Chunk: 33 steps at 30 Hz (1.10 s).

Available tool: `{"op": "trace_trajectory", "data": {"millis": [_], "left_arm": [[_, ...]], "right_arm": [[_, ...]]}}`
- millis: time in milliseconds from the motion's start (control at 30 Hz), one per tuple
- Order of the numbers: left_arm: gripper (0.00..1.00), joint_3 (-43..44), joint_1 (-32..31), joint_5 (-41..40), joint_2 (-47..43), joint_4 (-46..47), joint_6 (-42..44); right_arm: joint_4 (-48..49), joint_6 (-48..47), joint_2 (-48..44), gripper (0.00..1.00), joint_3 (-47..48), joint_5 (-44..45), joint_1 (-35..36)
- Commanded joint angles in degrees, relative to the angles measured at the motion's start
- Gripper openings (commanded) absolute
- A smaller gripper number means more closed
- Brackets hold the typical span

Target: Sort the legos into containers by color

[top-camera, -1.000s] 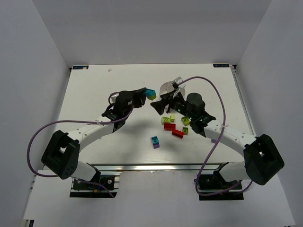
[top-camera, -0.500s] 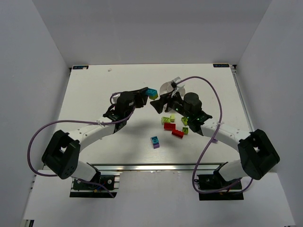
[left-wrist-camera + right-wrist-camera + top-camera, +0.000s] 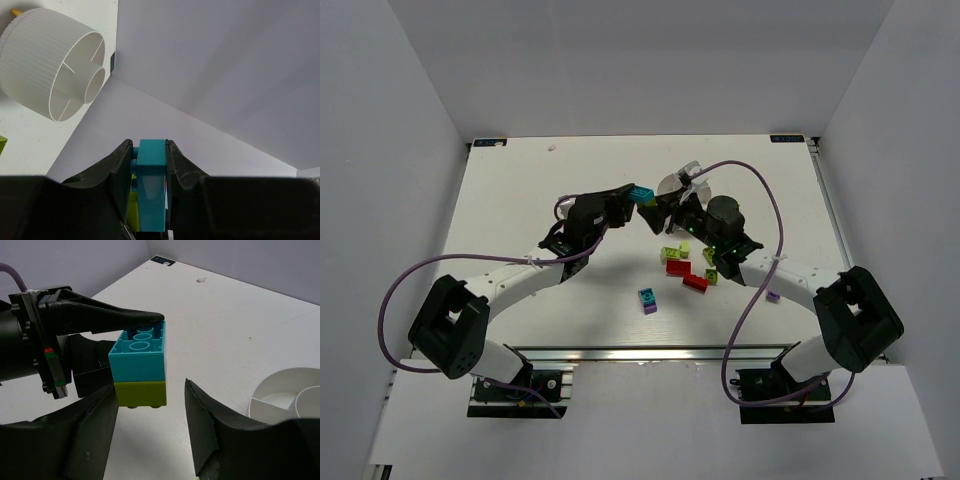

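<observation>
Left gripper (image 3: 632, 199) is clamped on a cyan brick (image 3: 139, 361), one finger on its studded face and one on its hollow underside, seen clearly in the left wrist view. A lime brick (image 3: 141, 391) is stuck under the cyan one, so the two make a stack. The stack is up in the air, off the table (image 3: 510, 190), cyan on top with studs down, lime hanging below.

Right gripper (image 3: 655, 212) faces the left one, tip to tip in the top view. Its jaws are parted to about medium width and straddle the lime brick. The far finger (image 3: 200, 425) has a clear gap to the brick. The near finger (image 3: 95, 430) is very close to it; contact cannot be told. It holds nothing.

The white round dish (image 3: 682, 182) sits on the table just beyond the right gripper, partly hidden by that arm. The stack is near it, on its left side in the top view. The dividers and central hub show in the left wrist view.

Loose legos lie on the table nearer the arm bases:
- a lime piece (image 3: 670, 254) touching a red piece (image 3: 677, 267)
- another red piece (image 3: 696, 282) just beside a lime one (image 3: 713, 275)
- a cyan-on-purple pair (image 3: 647, 298) apart from the rest, closest to the near edge
</observation>
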Motion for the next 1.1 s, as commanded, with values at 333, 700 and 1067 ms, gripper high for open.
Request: {"op": "trace_trajectory", "data": {"millis": [333,700,1067], "left_arm": [[0.0,0.4,-0.4,-0.6,-0.1,2.8,-4.0],[0.0,-0.4,-0.2,-2.7,-1.3,4.7,-5.9],[0.0,-1.1,1.3,-2.9,-2.4,5.7,-5.8]], "right_arm": [[5.6,-2.6,0.8,0.18,1.4,-1.1,0.3],[4.7,-5.8,-3.0,0.0,-3.9,-8.6,0.3],[-3.0,-11.3,-9.3,0.0,-9.3,-12.2,-3.8]]}}
